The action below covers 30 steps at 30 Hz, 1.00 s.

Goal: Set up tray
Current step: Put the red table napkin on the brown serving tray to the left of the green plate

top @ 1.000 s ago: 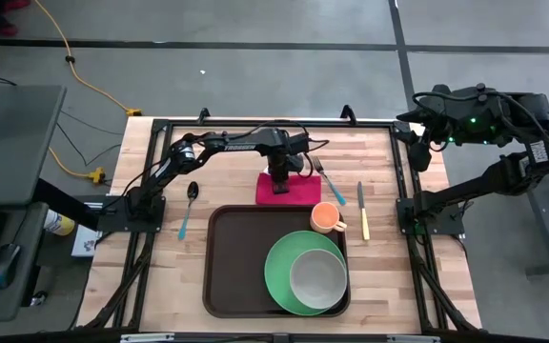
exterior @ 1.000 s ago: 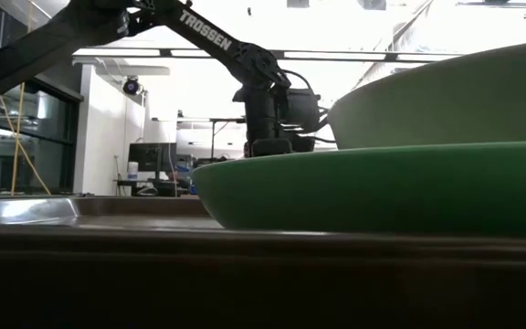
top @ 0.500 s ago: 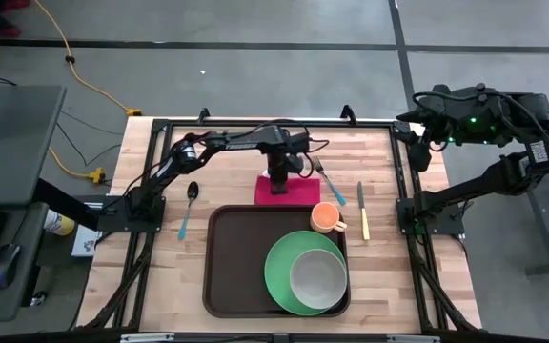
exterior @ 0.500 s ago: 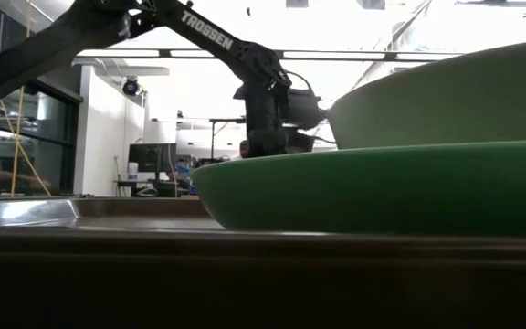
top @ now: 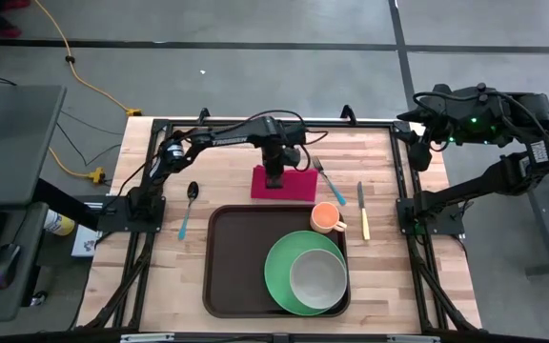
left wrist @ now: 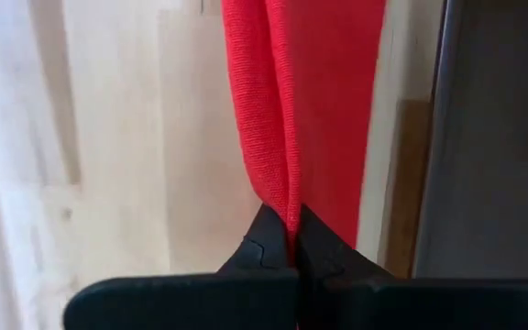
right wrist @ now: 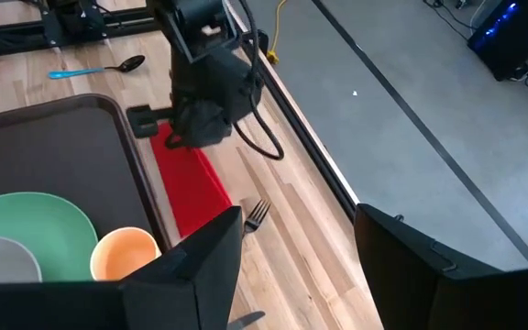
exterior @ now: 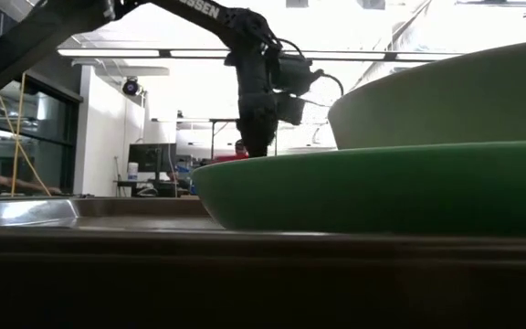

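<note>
Napkin [top: 284, 183] lifted by left gripper [top: 274, 180]

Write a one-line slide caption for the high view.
Left gripper pinches the red napkin beyond the tray holding plate, bowl and cup; right gripper waits.

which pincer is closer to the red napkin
Left. The left pincer is shut on the red napkin, pinching it beyond the tray. The right pincer hangs open off the table's far right corner.
</note>
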Tool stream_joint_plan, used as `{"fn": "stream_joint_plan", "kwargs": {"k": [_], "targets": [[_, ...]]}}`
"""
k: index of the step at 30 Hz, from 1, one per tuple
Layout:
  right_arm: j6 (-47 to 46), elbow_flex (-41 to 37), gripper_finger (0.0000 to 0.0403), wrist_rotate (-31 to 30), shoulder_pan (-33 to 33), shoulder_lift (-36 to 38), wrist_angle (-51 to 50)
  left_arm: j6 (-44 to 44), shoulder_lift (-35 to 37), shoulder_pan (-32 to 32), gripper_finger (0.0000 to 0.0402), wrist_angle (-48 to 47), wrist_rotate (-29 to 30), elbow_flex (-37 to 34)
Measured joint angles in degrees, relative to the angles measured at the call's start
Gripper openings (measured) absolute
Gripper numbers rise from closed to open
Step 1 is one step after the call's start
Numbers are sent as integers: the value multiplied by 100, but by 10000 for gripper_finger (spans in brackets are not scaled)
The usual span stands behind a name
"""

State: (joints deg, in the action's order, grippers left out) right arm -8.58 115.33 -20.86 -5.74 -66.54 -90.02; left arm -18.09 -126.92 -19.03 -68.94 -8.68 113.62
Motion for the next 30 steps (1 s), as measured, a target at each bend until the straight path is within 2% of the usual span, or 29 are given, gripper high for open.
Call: {"fn": "stream_joint_plan", "kwargs": {"k": [10, 20, 24, 30], "targets": [[-5, 0, 191, 4, 0, 0, 0, -439, 765, -4, 14, -737, 460, 3], [4, 0, 191, 2, 0, -2, 0, -2121, 1468, 40, 14, -2152, 484, 11], [4, 0, 191, 2, 0, -2, 1, -2880, 1698, 108, 14, -2115, 152, 11], [-8, 0, 191, 3, 0, -2, 0, -3729, 1759, 571, 14, -2108, -129, 7]]}}
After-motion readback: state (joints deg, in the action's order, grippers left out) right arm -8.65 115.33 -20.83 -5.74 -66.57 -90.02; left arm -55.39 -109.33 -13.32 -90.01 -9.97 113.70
